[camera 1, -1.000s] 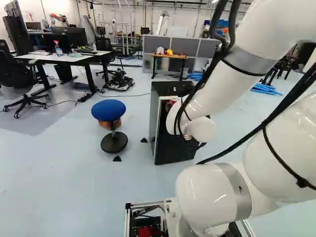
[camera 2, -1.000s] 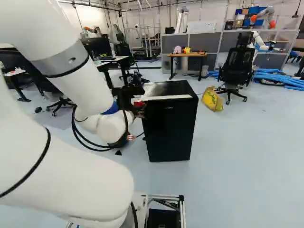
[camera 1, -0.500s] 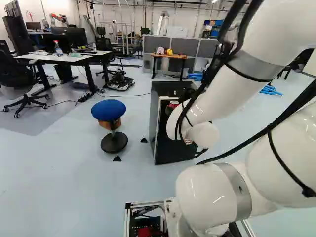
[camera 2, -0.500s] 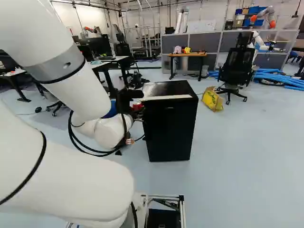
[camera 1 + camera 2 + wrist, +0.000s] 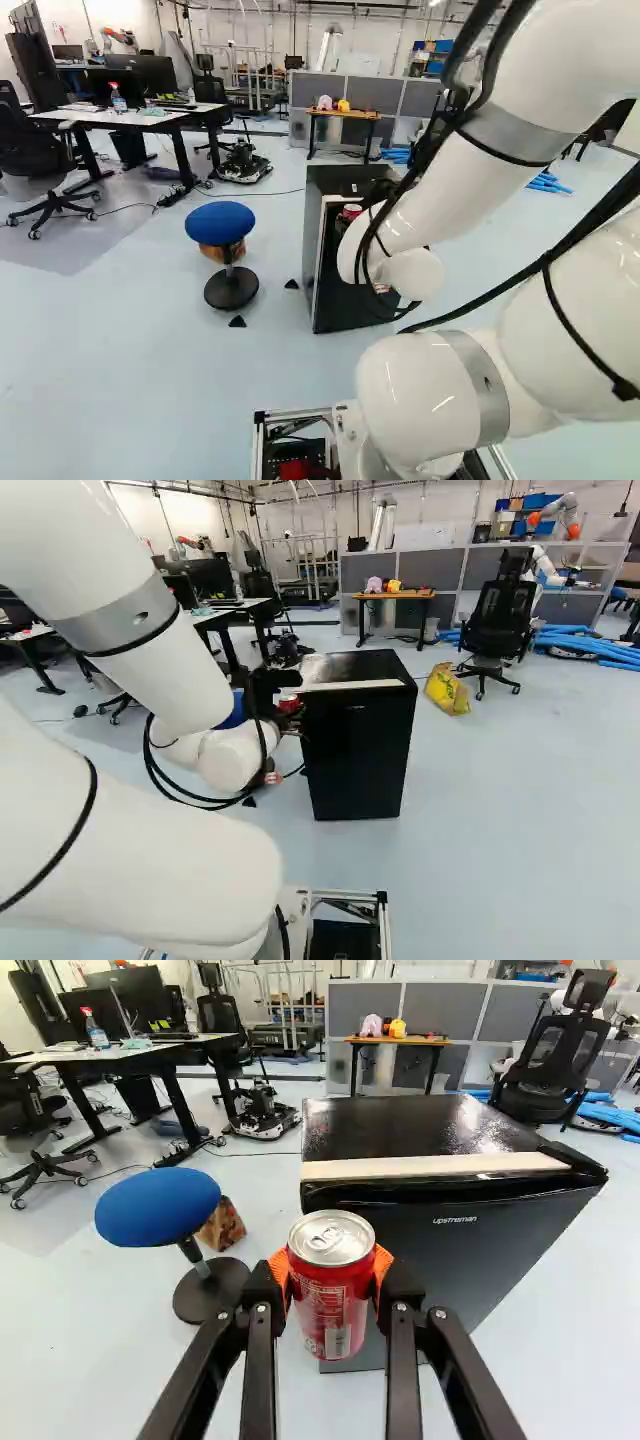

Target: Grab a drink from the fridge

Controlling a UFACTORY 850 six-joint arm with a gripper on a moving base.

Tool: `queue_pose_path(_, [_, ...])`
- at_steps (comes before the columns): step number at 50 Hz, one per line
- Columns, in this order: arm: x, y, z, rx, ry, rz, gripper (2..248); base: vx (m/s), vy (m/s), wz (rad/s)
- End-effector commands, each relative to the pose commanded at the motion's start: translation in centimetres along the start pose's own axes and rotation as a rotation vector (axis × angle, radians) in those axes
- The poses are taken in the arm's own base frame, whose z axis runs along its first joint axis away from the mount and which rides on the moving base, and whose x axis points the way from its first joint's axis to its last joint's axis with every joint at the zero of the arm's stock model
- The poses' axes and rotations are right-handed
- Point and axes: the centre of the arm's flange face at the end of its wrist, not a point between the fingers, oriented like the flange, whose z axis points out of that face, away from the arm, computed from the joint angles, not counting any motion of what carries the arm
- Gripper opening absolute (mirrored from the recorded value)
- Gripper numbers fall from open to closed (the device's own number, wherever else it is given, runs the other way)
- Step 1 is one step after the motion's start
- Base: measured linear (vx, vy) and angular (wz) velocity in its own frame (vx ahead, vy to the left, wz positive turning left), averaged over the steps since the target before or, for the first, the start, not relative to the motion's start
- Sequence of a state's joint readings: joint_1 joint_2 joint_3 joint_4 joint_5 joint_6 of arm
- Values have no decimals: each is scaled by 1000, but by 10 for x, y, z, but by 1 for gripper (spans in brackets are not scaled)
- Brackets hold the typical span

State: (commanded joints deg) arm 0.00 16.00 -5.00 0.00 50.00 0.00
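Observation:
In the right base view my gripper (image 5: 288,718) is partly hidden by the arm, beside the black fridge (image 5: 358,745). The wrist view shows the gripper (image 5: 332,1285) shut on a red drink can (image 5: 328,1305), an orange pad pressed to either side. The can stands upright, its silver top unopened. It is held in front of the fridge (image 5: 450,1245), hiding part of its front-left edge. The fridge's dark front panel faces me and its inside cannot be seen. In the left base view the can (image 5: 351,211) peeks out behind my wrist.
Left of the fridge stands a blue-topped stool (image 5: 220,222), a small brown box (image 5: 222,1225) behind it. Desks (image 5: 130,118) and office chairs lie farther left. Beyond the fridge are a wooden table (image 5: 394,597), a yellow bag (image 5: 447,688) and an office chair (image 5: 497,620). Another robot (image 5: 548,565) stands far back.
Between one second and half a second ago, my arm drew back slightly toward the base, carrying the can with it. Since then it has barely moved. The base and fridge stayed where they were.

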Motion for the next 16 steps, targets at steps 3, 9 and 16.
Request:
queue_pose_path(3, [0,0,0,0,0,0,100,0,0,0])
queue_pose_path(9, [0,0,0,0,0,0,100,0,0,0])
queue_pose_path(16, [0,0,0,0,0,0,100,0,0,0])
